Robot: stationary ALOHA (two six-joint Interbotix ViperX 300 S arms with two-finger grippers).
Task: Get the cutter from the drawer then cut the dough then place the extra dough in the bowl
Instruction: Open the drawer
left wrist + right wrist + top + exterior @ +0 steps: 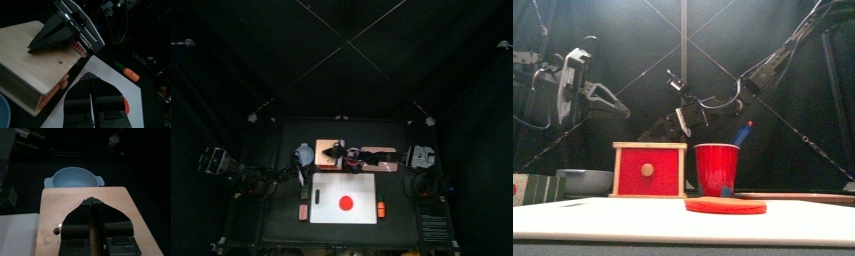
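The pale wooden box (649, 170) stands behind the white cutting board (325, 190), its red drawer front (648, 171) closed. My right gripper (684, 122) hovers just above the box top (67, 213), jaws shut on nothing. A flat red dough disc (345, 203) lies in the middle of the board. The blue-grey bowl (73, 178) sits to the left of the box. My left gripper (88, 77) hangs high at the left, in front of the box, shut and empty. No cutter is in sight.
Right of the box stands a red cup (718, 168) holding a blue toy knife (744, 133). A pink tray (378, 156) lies further right. A small orange toy rests at the board's right edge, a pinkish and a dark one at its left.
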